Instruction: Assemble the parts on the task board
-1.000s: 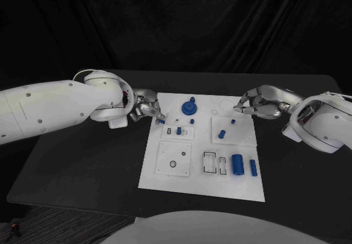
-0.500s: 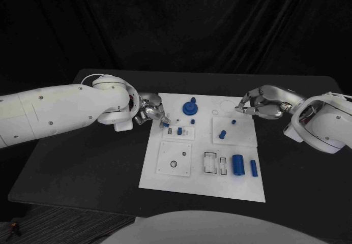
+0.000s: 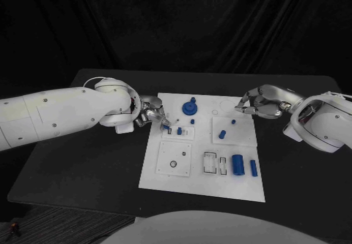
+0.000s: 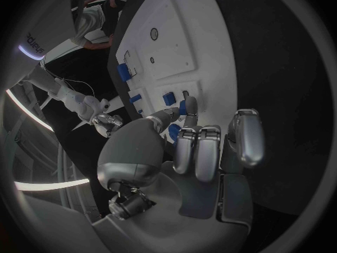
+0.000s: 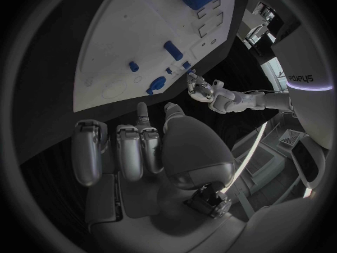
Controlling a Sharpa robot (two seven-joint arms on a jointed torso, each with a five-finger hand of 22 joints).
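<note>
A lab or test studio: black drapes [image 3: 191, 35] behind a black table [image 3: 88, 162] holding a white task board [image 3: 205, 185].

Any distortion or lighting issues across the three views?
Head view: straight edges on the white task board, evenly lit against the dark table. Left wrist view: fisheye bends the board; the silver left hand is dim. Right wrist view: same curvature; the silver right hand is shadowed.

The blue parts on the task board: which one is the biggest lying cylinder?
The thick blue cylinder near the board's front right, lying beside the slimmer blue rod; the other blue parts are clearly shorter or stand upright.
</note>
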